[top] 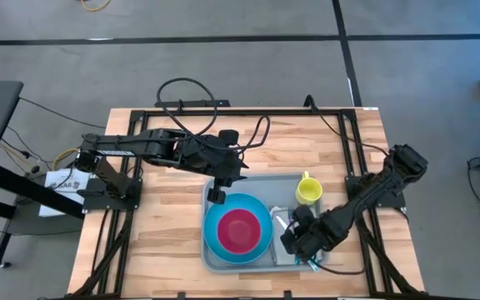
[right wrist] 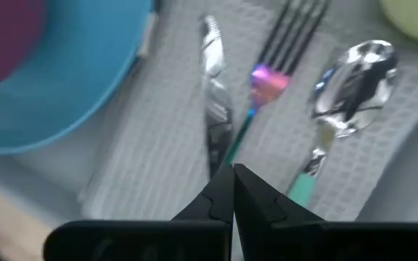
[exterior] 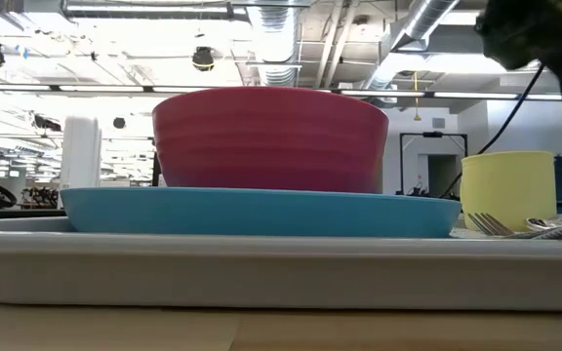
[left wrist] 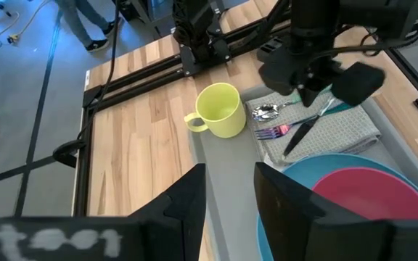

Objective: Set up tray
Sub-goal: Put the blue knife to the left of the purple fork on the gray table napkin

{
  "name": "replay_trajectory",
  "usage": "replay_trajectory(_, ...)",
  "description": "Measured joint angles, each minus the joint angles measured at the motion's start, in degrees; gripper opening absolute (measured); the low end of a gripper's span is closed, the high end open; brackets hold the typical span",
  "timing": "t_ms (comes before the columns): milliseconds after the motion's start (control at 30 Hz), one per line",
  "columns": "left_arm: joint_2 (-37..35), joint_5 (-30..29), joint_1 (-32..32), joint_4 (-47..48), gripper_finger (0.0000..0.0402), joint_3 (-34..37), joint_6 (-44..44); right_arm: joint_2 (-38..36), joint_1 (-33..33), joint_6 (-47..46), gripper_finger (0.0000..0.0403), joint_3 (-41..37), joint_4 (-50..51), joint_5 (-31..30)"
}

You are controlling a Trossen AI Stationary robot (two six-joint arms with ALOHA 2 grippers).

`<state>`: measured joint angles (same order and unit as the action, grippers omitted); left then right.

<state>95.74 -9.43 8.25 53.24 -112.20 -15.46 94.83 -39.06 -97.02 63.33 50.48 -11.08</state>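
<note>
The grey tray (top: 213, 193) lies mid-table. On it sits a blue plate (top: 219, 242) with a red bowl (top: 238, 229) standing in it, and a yellow mug (top: 308, 190) stands at its far right corner. A grey napkin (right wrist: 158, 138) along the tray's right side carries a knife (right wrist: 215, 109), a fork (right wrist: 285, 43) and a spoon (right wrist: 350, 76), side by side. My right gripper (right wrist: 233, 190) is shut, pointing down just over the handle ends of the knife and fork. My left gripper (left wrist: 231, 196) hangs open and empty above the tray's far left part. My right gripper's shut fingertips (left wrist: 315, 93) stand a little above the handle ends of the knife and fork. The gripper does not touch them. All three pieces lie flat on the napkin.
Black frame rails (top: 248, 112) run along the table's far edge and both sides. Bare wood (top: 169, 225) lies left of the tray. In the low view the plate (exterior: 261, 210), bowl (exterior: 269, 141) and mug (exterior: 507, 190) rise above the tray's near rim (exterior: 261, 268).
</note>
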Motion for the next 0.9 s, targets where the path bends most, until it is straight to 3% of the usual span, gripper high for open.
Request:
replay_trajectory(233,0.0,0.0,0.0,0.0,0.0107,0.0,0.0,0.0,-4.5,1.5,0.001,2.5,-3.4,2.2)
replay_trajectory(367,0.0,0.0,0.0,0.0,0.0107,0.0,-0.2,0.7,-6.9,-1.7,0.0044,2.6,-6.4,4.8)
replay_trajectory(600,0.0,0.0,0.0,0.0,0.0107,0.0,-0.2,2.5,-9.6,-7.9,0.01,2.4,-3.0,6.4)
replay_trajectory(900,0.0,0.0,0.0,0.0,0.0107,0.0,-0.2,7.5,-8.4,-3.7,0.015,2.4,-2.5,9.5)
